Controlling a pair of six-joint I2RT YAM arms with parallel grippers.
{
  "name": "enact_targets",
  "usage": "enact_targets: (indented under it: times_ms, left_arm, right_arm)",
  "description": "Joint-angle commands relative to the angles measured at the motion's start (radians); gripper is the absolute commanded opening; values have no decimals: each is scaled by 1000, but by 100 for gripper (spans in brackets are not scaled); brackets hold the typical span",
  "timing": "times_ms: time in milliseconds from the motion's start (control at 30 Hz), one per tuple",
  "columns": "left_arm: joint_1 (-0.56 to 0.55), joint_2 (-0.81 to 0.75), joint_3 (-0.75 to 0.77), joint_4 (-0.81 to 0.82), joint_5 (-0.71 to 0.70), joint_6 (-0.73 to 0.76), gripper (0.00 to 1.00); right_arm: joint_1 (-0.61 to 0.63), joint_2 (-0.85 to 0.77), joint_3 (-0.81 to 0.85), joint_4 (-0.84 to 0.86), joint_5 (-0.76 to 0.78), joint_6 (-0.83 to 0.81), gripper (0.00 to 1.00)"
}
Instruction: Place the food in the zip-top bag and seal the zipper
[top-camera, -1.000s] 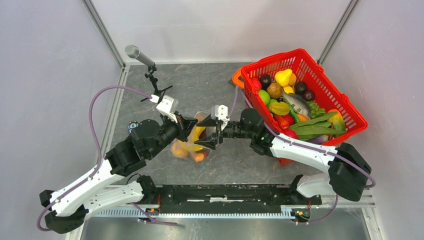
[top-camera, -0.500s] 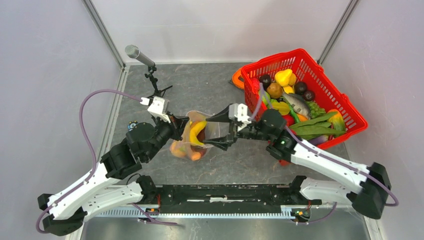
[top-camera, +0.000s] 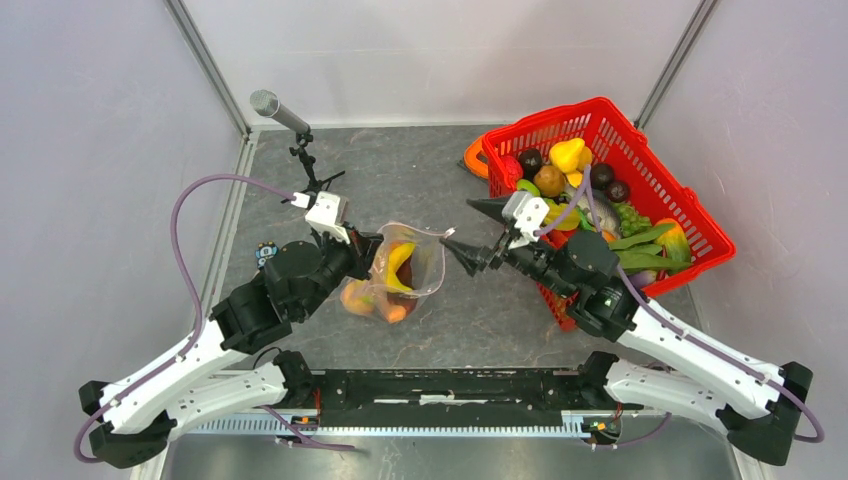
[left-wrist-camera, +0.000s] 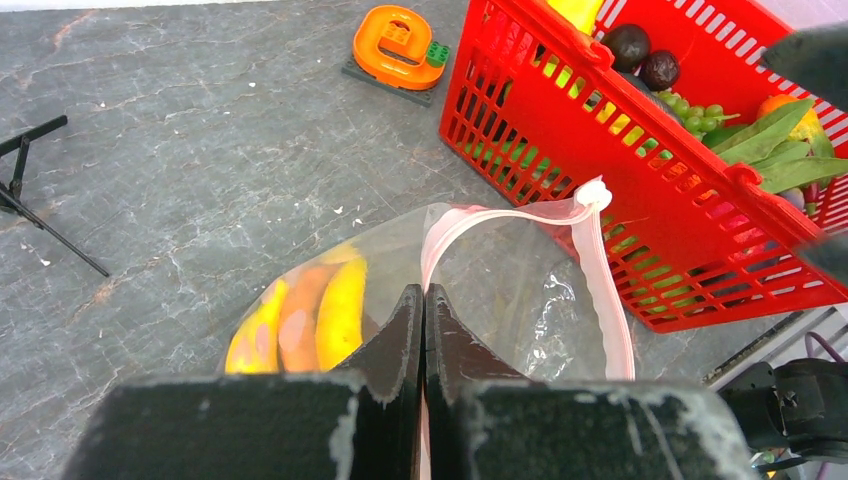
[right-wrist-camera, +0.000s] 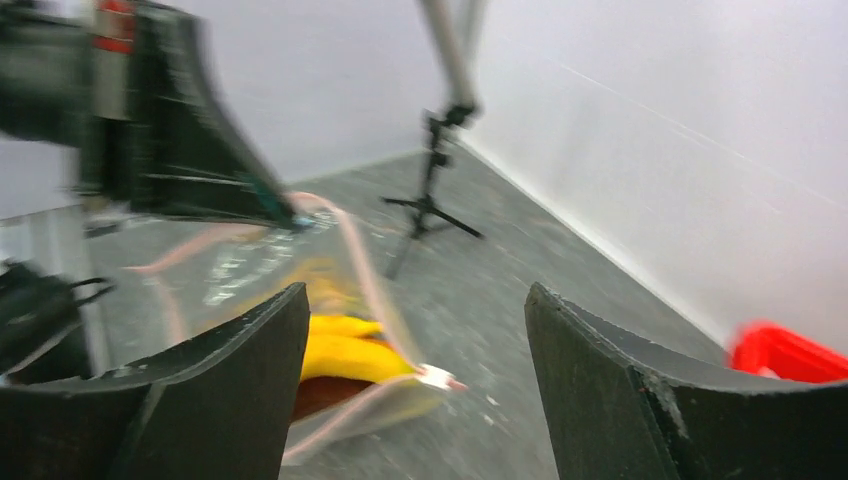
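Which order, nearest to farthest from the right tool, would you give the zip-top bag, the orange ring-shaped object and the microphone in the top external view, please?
1. zip-top bag: just left of the right tool, its corner close to one fingertip.
2. orange ring-shaped object: farther back on the table, behind the tool.
3. microphone: in the far back-left corner.

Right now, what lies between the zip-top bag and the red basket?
Top view: the open right gripper hangs between the zip-top bag and red basket, over bare table.
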Motion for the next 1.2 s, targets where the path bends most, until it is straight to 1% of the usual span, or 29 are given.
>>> enact_targets:
  times_ms: [0,67,267,367,433,600,700,833,900,1100,1167]
  left_arm:
    - [1,6,14,45,4,-21,4]
    - [1,9,16,45,8,-20,4]
    - [2,13,13,48,8,-22,4]
    - [2,13,15,49,7,-18,4]
    - [2,14,14,49,5,-15,4]
    - [2,16,17,51,3,-16,4]
    - [2,17,19,49,3,-15,4]
    - [2,17,19,48,3,-15,4]
    - [2,17,21,48,4,-15,4]
    - [2,14,20,48,8,-13,4]
    - [2,12,22,43,8,-11,4]
  right_arm:
    - [-4,-4,35,-120,430,-29,80]
    - [-12,0,53,-154,488,-38,78]
    - [-67,-15,59,-192,656,-44,77]
    - [-109,-38,31,-182,712,-34,79]
    - [-142,-49,14,-177,732,-30,81]
    - [-250,-47,16,-218,730,11,84]
    - [-294,-46,13,-218,733,22,87]
    - [-355,-24,24,-229,759,35,92]
    - [-412,6,54,-272,729,55,93]
    - [-621,140,155,-349,477,185,93]
    - [-687,193,179,-352,390,215,89]
